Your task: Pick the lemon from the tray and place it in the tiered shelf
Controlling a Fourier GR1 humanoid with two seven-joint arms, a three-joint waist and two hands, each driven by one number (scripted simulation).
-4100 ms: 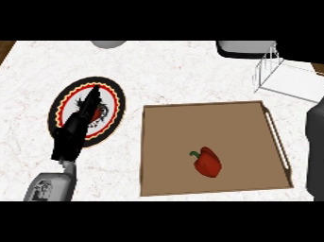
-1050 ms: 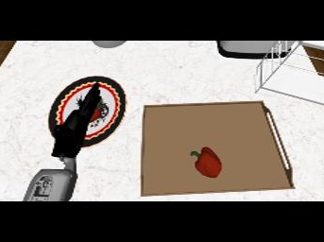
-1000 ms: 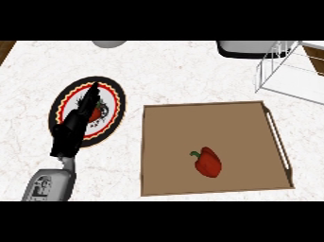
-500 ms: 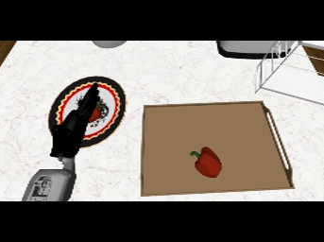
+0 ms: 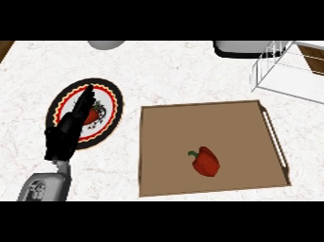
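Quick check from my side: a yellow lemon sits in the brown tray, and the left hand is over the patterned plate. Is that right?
Not quite. The thing in the brown tray is a red bell pepper with a green stem, not a yellow lemon; the head view shows this. The rest holds: the left hand is over the patterned plate, fingers straight.
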